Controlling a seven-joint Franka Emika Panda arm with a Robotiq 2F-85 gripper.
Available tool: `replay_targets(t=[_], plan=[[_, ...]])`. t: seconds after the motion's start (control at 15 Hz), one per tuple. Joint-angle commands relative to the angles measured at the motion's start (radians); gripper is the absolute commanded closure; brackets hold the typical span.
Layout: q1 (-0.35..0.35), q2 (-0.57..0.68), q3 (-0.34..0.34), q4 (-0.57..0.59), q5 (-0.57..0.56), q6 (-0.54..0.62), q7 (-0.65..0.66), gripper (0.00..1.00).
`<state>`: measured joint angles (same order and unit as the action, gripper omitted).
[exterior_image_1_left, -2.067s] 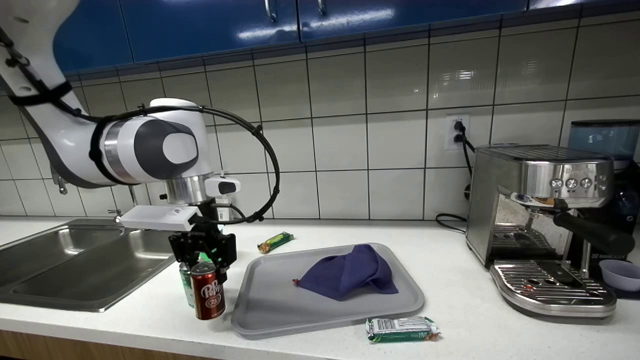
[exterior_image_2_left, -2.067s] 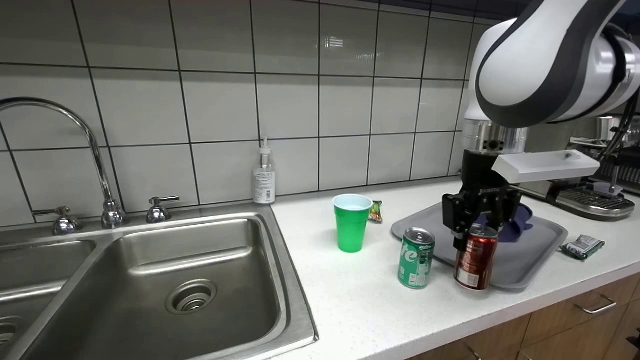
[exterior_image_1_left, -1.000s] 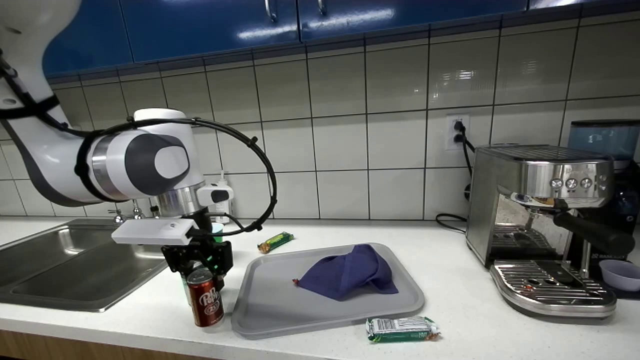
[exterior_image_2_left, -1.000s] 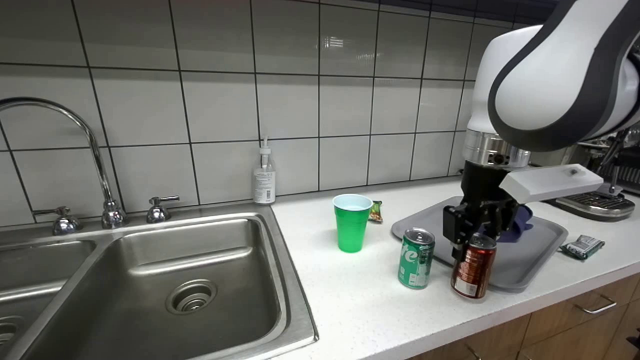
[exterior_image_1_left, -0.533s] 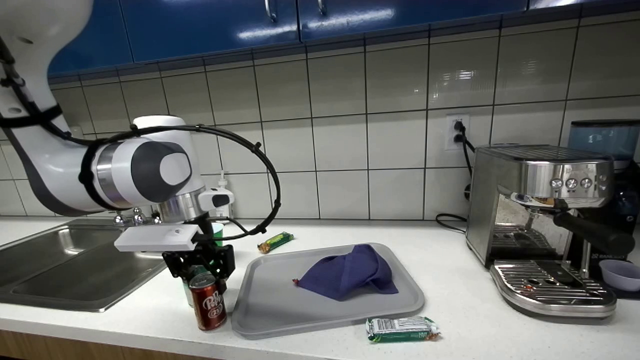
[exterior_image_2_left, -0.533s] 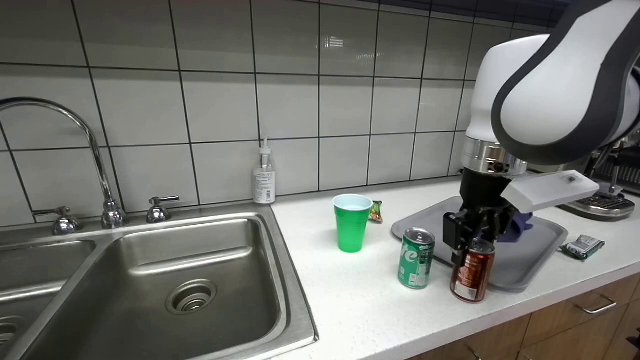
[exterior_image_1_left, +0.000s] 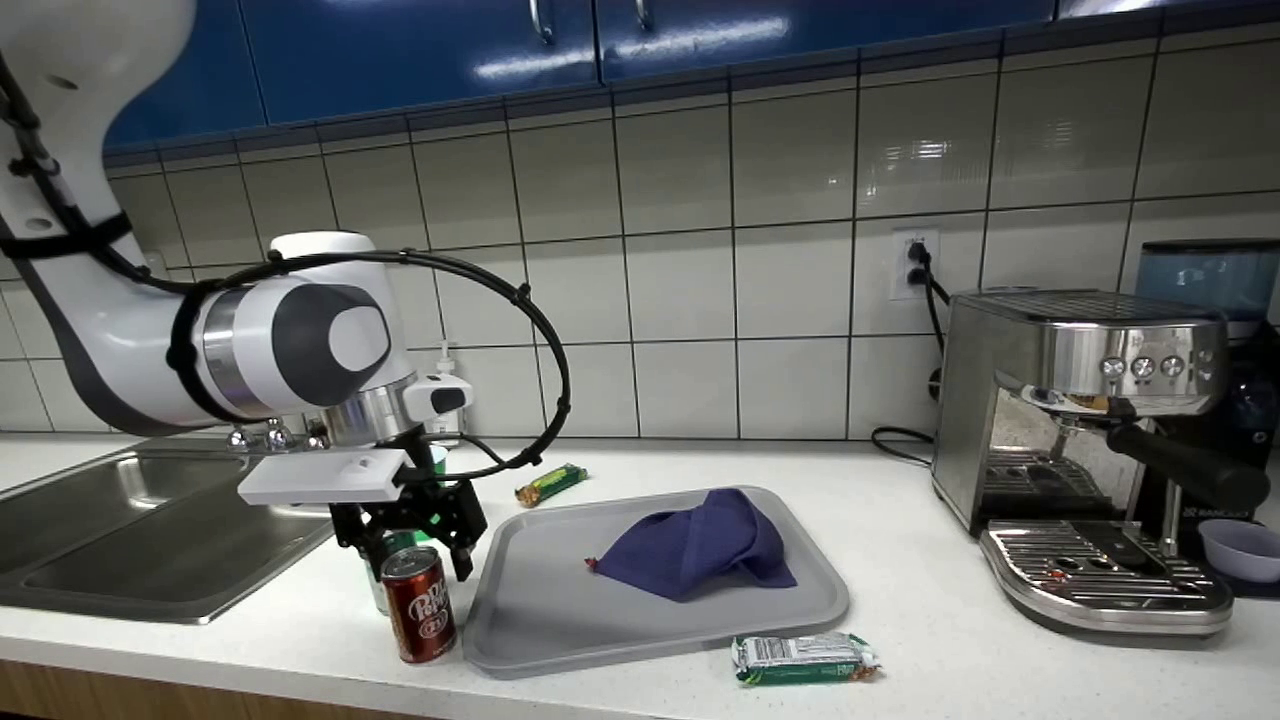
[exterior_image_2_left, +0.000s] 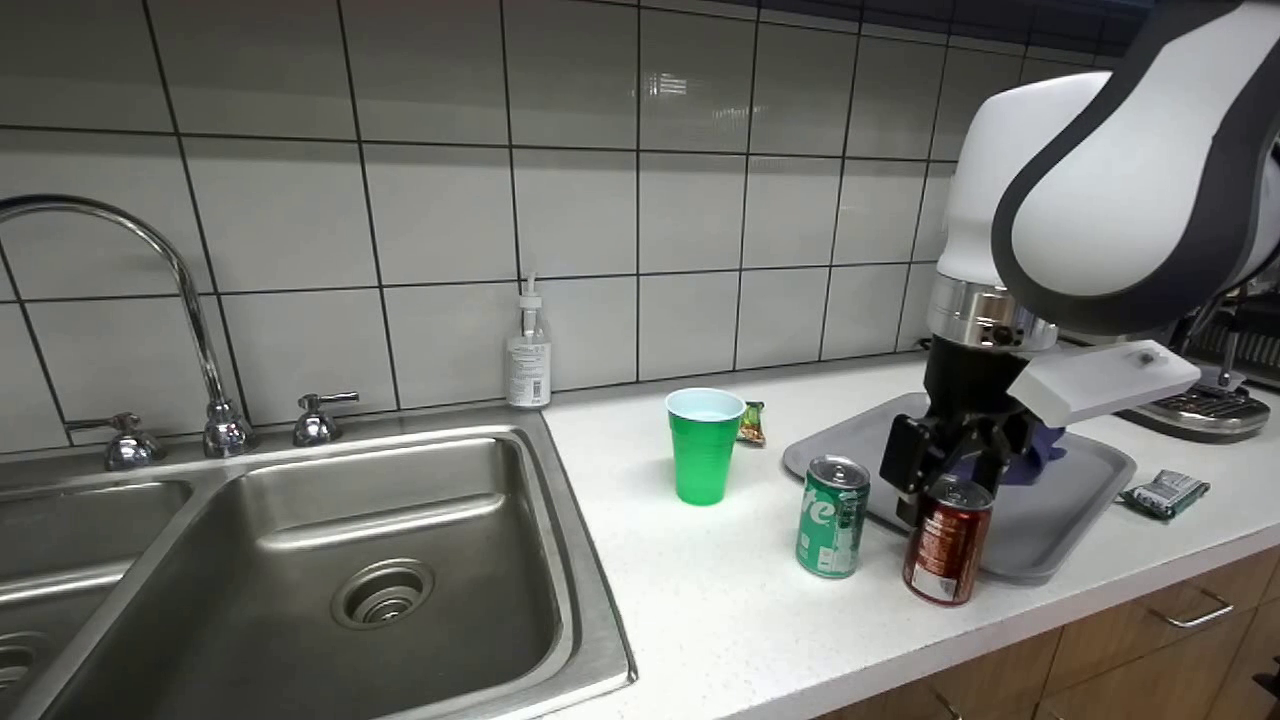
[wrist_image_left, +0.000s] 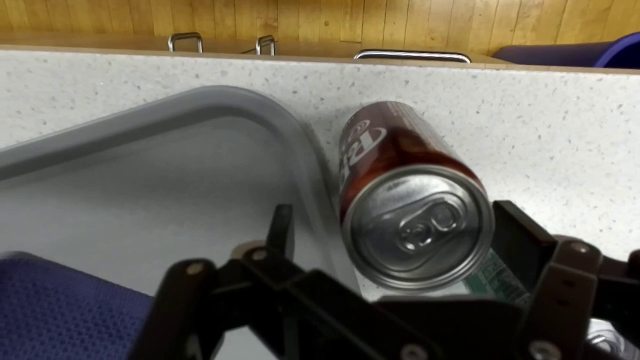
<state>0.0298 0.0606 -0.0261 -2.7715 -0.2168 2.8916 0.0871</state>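
Note:
My gripper is open. Its fingers stand on either side of the top of a dark red Dr Pepper can. In the wrist view a gap shows between the left finger and the can; the right finger is close to its rim, and I cannot tell if it touches. The can stands on the counter in both exterior views, beside a corner of the grey tray. A green can stands nearby, partly hidden behind the red can in an exterior view.
A purple cloth lies on the tray, a small red tip at its edge. A green cup, wrapped bars and a soap bottle are on the counter. The sink and coffee machine flank the area.
The gripper came down with the red can, lowering it onto the counter. In the last half second the fingers spread apart and the can stayed in place.

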Motion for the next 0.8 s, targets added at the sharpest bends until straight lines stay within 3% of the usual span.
replay_targets(t=[0.0,0.73], plan=[[-0.002,-0.018,-0.006,-0.004,-0.018,0.007,0.015,0.0],[-0.013,-0.083,0.006,-0.01,0.056,-0.016,-0.04,0.0]])
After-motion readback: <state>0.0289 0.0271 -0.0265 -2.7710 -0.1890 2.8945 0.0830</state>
